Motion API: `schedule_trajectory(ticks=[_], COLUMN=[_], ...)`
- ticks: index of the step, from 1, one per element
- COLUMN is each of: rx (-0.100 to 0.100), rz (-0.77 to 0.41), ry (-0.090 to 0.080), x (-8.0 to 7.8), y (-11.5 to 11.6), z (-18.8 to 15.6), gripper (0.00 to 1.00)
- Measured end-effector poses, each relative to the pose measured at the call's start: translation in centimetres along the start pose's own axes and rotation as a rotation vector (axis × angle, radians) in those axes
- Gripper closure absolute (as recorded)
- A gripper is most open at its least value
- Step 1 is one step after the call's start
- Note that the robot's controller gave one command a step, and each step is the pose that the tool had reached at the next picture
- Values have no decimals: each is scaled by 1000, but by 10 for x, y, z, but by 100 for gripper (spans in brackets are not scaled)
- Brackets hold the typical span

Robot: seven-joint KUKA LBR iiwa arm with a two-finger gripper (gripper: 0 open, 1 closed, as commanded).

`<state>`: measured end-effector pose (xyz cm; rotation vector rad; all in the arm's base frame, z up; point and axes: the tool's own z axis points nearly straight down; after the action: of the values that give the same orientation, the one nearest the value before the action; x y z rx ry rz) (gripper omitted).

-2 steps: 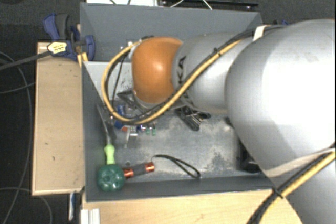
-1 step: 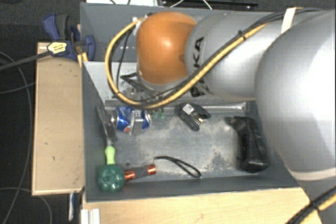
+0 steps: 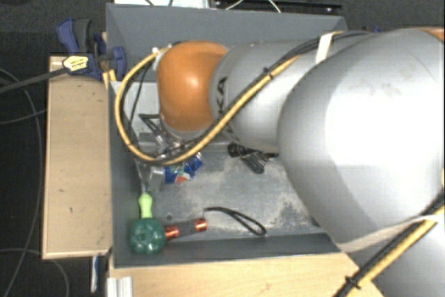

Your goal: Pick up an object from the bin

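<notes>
Gripper (image 3: 156, 155) at left of bin (image 3: 208, 26), beside blue-red-white packet (image 3: 182, 170); state cannot be told. Front: green toy (image 3: 146, 234), copper cylinder (image 3: 186, 227), black cord (image 3: 236, 218). Packet print illegible.

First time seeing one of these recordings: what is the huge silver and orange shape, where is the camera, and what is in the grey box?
The silver bulk is a robot arm reaching in from the right. The orange dome is a cover on its wrist, with a cable looped past it. The camera looks down into a grey metal bin from above, slightly sideways. The arm's hand is low at the bin's left, close to a blue-and-white thing. Towards the front lie a green toy, a copper cylinder and a black cord. A black thing lies by the arm. Whether the hand holds anything cannot be seen.
</notes>
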<state>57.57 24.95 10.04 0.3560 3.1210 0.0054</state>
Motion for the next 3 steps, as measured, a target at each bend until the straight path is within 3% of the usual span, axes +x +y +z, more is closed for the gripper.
schedule_trajectory(ticks=[1, 2, 3], rx=[-3, -1, -1], rz=[-123, 74, 75], ry=[-10, 1, 1], x=[-22, -6, -6], y=[-19, -12, -12], z=[30, 29, 29], gripper=[0, 100, 100])
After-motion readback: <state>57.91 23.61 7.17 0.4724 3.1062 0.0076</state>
